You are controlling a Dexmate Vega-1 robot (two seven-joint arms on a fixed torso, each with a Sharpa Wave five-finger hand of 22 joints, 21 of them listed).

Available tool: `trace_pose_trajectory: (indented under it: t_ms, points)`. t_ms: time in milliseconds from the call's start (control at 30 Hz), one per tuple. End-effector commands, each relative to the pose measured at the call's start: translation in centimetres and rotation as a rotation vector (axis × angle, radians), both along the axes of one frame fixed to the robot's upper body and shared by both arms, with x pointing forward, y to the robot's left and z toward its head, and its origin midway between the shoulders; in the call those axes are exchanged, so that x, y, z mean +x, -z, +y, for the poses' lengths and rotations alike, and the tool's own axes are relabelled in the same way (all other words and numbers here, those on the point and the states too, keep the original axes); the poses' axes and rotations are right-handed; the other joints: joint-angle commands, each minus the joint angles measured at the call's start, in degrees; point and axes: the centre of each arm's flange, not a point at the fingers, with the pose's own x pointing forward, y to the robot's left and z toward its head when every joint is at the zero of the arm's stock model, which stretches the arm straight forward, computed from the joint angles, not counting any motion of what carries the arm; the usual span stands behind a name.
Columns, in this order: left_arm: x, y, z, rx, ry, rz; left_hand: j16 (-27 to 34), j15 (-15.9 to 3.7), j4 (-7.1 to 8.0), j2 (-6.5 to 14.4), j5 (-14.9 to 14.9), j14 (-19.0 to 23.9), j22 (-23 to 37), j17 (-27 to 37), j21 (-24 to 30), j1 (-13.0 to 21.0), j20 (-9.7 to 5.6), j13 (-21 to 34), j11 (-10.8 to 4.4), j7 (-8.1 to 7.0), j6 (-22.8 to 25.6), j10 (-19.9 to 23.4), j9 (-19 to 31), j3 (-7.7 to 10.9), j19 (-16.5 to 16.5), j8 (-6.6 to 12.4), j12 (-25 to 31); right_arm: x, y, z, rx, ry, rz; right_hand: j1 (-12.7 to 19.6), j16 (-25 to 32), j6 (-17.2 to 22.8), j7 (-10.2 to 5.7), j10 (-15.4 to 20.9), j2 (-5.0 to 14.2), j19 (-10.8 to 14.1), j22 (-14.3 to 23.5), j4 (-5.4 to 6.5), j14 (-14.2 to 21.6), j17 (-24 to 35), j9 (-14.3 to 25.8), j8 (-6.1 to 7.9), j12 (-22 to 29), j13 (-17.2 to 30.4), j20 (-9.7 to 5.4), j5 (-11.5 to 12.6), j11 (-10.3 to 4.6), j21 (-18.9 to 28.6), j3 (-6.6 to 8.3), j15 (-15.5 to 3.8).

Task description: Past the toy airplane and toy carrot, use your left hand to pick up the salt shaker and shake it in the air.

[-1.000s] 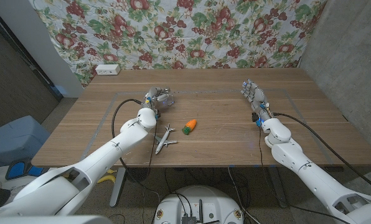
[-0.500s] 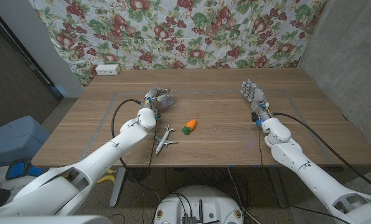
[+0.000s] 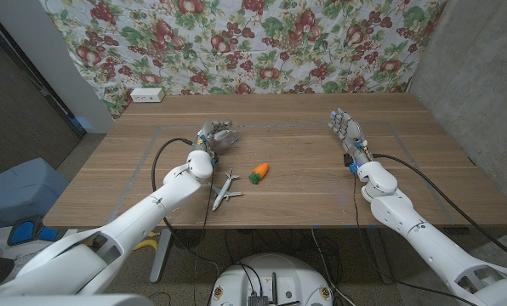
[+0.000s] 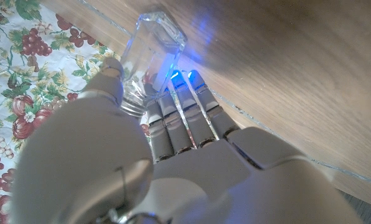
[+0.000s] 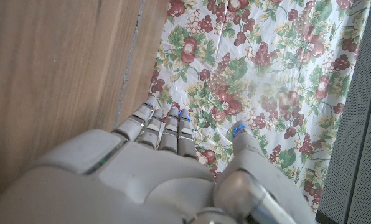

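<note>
The salt shaker is clear glass and sits between the thumb and fingers of my left hand, which grips it beyond the toys at the table's middle left. In the head view the fingers mostly hide the salt shaker, and I cannot tell whether it is off the wood. Nearer to me lie the white toy airplane and the orange toy carrot. At the right side of the table my right hand holds nothing, its fingers straight and pointing away from me.
A white box lies at the table's far left edge below the floral cloth. A taped outline marks the wooden table. A blue bin stands on the floor to the left.
My left hand with the salt shaker has shifted slightly to the left. The toys and my right hand have not moved.
</note>
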Motion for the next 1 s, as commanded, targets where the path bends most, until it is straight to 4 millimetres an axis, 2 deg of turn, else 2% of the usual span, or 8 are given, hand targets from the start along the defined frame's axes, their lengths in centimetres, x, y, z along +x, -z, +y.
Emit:
trace_pose_trajectory:
  t_ms: [33,133,267,400,567,767,800,1000]
  points:
    - [-0.2,-0.1,0.3,-0.028,0.007,-0.028,-0.05,-7.07,0.09,-2.29,0.17,-2.02,0.21,0.09,-0.96,-3.62,0.27,0.19,0.40,0.00,-3.84,-3.45,0.11,-0.98,-1.27,-0.17,-0.15,-0.1,0.0,0.1,0.001,0.001,-0.003,0.31,-0.33,0.10,-0.11,0.26,0.27,0.32,0.24,0.05,0.49,0.21,0.06,0.17,-0.20,-0.07,0.01,0.08,-0.44,-0.29,-0.04,0.12]
    - [-0.2,-0.1,0.3,-0.033,0.007,-0.029,-0.02,-6.59,-0.01,-3.08,0.14,-3.70,0.23,0.16,-1.52,-4.96,0.72,0.22,0.99,-0.61,-6.62,-6.42,0.12,-1.47,-2.09,-0.23,-0.35,-0.1,0.0,0.1,0.002,0.001,-0.003,0.30,-0.34,0.15,-0.13,0.30,0.25,0.34,0.24,0.05,0.48,0.21,0.06,0.19,-0.19,-0.07,0.04,0.08,-0.41,-0.29,-0.05,0.22]
    - [-0.1,-0.3,0.3,-0.034,0.013,-0.031,-0.03,-5.62,-0.12,-4.07,0.04,-6.02,0.25,0.27,-2.17,-6.44,1.25,0.26,1.71,-0.49,-10.00,-9.50,0.12,-2.26,-2.96,-0.19,-0.31,0.0,-0.1,0.1,-0.002,0.003,-0.004,0.28,-0.34,0.18,-0.13,0.27,0.23,0.33,0.24,0.05,0.49,0.21,0.06,0.20,-0.20,-0.07,0.09,0.07,-0.32,-0.30,-0.06,0.27]
    - [-0.1,-0.3,0.3,-0.027,0.020,-0.030,0.14,-5.42,-0.24,-4.85,-0.03,-6.94,0.25,0.32,-2.68,-7.24,1.53,0.28,1.80,-0.67,-11.44,-11.00,0.12,-2.89,-3.72,-0.03,-0.23,0.0,-0.1,0.1,0.004,0.005,-0.004,0.25,-0.32,0.10,-0.16,0.15,0.22,0.34,0.24,0.06,0.54,0.22,0.06,0.17,-0.24,-0.07,0.08,0.07,-0.25,-0.32,-0.08,0.31]
    - [-0.1,-0.4,0.3,-0.025,0.030,-0.031,0.15,-4.61,-0.44,-5.36,-0.06,-9.32,0.26,0.41,-3.42,-8.03,1.90,0.30,2.78,-1.00,-14.38,-14.65,0.11,-3.51,-4.61,0.03,-0.38,0.0,-0.2,0.2,0.005,0.005,-0.004,0.21,-0.33,0.16,-0.07,0.22,0.20,0.40,0.24,0.07,0.52,0.23,0.06,0.20,-0.22,-0.07,0.19,0.06,-0.21,-0.31,-0.10,0.31]
    - [-0.5,-0.6,0.4,-0.031,0.049,-0.051,0.32,-2.92,-0.25,-5.33,-0.10,-14.54,0.29,0.56,-5.73,-10.21,3.25,0.31,5.12,-1.32,-22.71,-24.12,0.08,-4.42,-7.90,-0.06,-0.55,0.0,-0.2,0.2,0.001,0.005,-0.005,0.15,-0.32,0.21,-0.03,0.24,0.17,0.49,0.24,0.09,0.56,0.23,0.06,0.22,-0.21,-0.07,0.27,0.05,0.06,-0.30,-0.14,0.36]
    - [-0.6,-0.6,0.4,-0.035,0.053,-0.058,0.26,-2.70,-0.28,-5.41,-0.11,-15.76,0.30,0.55,-6.07,-10.63,3.39,0.31,5.23,-1.82,-24.21,-26.07,0.05,-4.59,-8.19,0.05,-0.53,0.0,-0.2,0.3,-0.001,0.004,-0.005,0.14,-0.34,0.18,-0.05,0.25,0.17,0.43,0.24,0.09,0.50,0.23,0.06,0.20,-0.20,-0.07,0.20,0.05,-0.01,-0.33,-0.14,0.26]
    - [-1.2,-1.0,0.5,-0.055,0.099,-0.099,0.02,-1.72,0.01,-5.09,-0.12,-22.91,0.34,0.52,-8.30,-13.08,4.20,0.28,6.75,-2.47,-31.94,-34.94,-0.10,-5.23,-11.01,0.00,-0.47,0.1,-0.2,0.3,0.001,0.003,-0.003,0.11,-0.35,0.16,-0.06,0.23,0.17,0.39,0.25,0.10,0.51,0.23,0.06,0.20,-0.21,-0.07,0.14,0.04,-0.22,-0.36,-0.16,0.33]
